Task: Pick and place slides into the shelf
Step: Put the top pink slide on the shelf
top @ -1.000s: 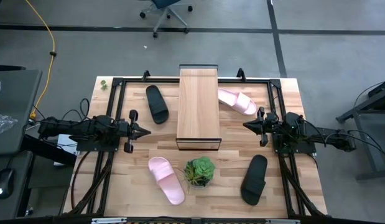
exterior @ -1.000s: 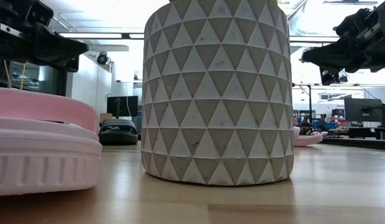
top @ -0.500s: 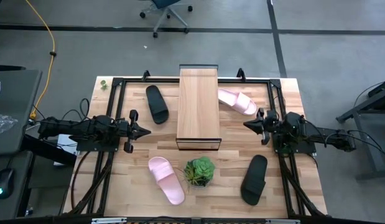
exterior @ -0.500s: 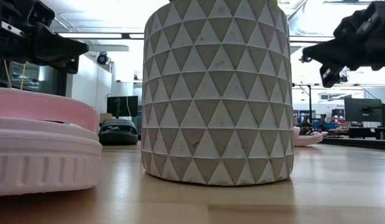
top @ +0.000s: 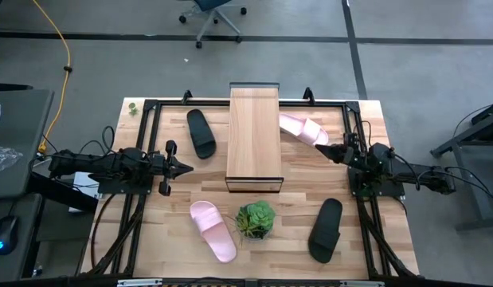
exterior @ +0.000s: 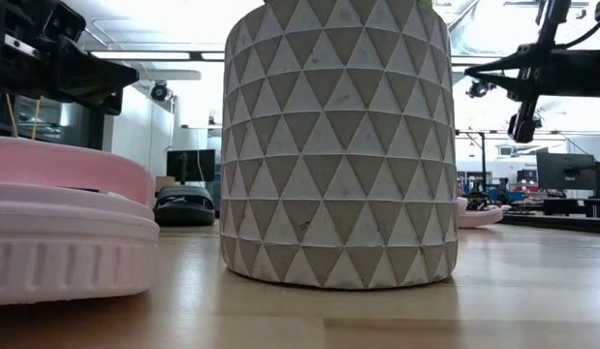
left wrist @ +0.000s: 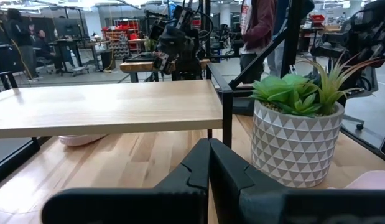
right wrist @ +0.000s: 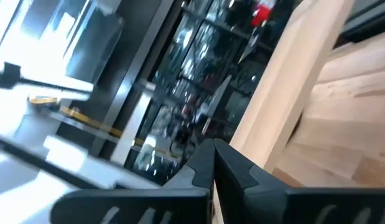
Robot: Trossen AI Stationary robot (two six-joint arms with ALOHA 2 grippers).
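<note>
Right gripper, fingers pressed together and holding nothing, tilted just right of the shelf, apparently close to the pink slide there. Left gripper, likewise closed and empty, left of the shelf. Black slide also left of it; second pink slide, plant and second black slide beyond its near end.

shelf: pale wood plank top, smooth, matt, dark frame beneath
table: light wood boards, visible grain
pink slides: matt, ribbed sole edge
black slides: matt
plant pot: grey-white, triangle-relief surface
left gripper: dark matt fingers
</note>
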